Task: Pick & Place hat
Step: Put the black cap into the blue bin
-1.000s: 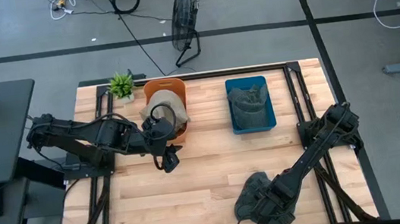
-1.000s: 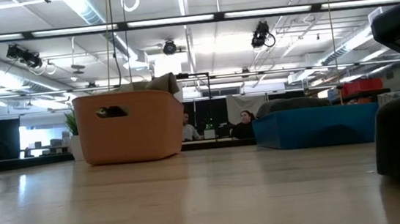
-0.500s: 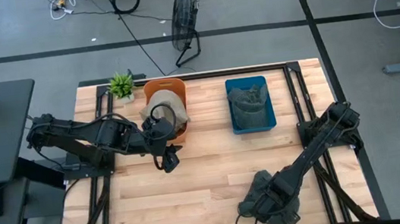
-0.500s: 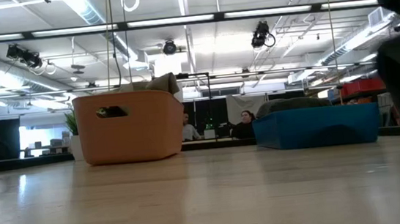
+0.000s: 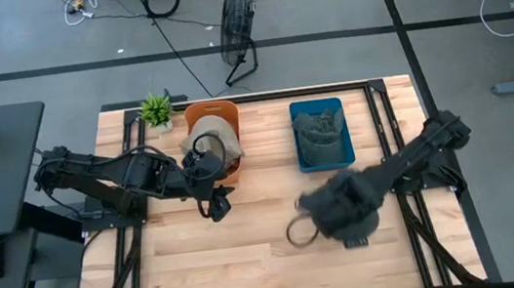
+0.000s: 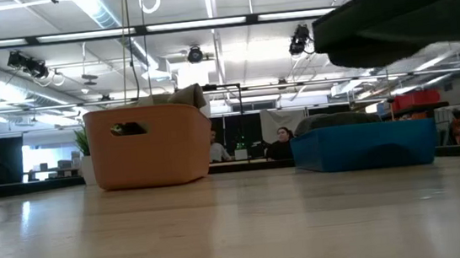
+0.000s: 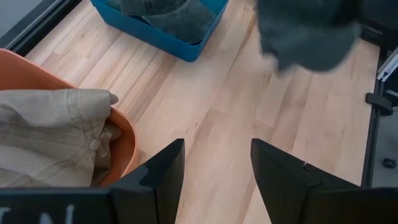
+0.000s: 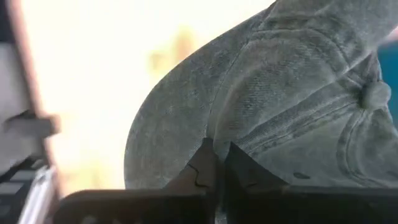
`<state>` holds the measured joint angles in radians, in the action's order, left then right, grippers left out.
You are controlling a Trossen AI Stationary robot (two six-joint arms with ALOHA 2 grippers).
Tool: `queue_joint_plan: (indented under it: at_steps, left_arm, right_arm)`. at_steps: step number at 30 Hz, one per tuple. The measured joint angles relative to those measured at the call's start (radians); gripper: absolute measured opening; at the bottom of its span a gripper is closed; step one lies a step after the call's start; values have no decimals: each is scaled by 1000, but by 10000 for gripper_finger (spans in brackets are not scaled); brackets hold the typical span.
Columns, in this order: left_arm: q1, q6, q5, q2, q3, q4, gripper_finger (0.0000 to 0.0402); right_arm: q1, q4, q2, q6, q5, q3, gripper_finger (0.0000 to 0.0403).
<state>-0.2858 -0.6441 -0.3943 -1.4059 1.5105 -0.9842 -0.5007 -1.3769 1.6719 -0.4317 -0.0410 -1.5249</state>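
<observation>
We take the blue bin (image 5: 321,134) as our landmark. The right gripper (image 5: 339,214) hangs in the air just in front of it, fingers pinched on a grey denim hat (image 5: 329,206) lifted clear of the table (image 5: 251,253); the gripper's cable loops beside it. Another grey hat (image 5: 319,132) already lies inside the bin. Left of the bin stands an orange bin (image 5: 206,116) holding a beige hat (image 5: 211,135), with a small plant (image 5: 155,108) beyond it. The left gripper (image 7: 214,171) waits beside the orange bin, fingers spread with nothing between them.
</observation>
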Motion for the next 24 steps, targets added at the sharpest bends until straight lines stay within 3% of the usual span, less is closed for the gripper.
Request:
queue_joint_plan:
  at_steps: [7,13,18,24]
  left_arm:
    - [0,0,0,0,0,0,188]
    - [0,0,0,0,0,0,188]
    - [0,0,0,0,0,0,188]
    - [0,0,-1,0,0,0,188]
  right_arm:
    - [181,-152,-119,-109,276,-1,5]
    - [370,-138,-180,-106,515,-1,5]
    - [514,-6,-182,6,543,43,5]
    - [595,242,-182,151,530,197,5]
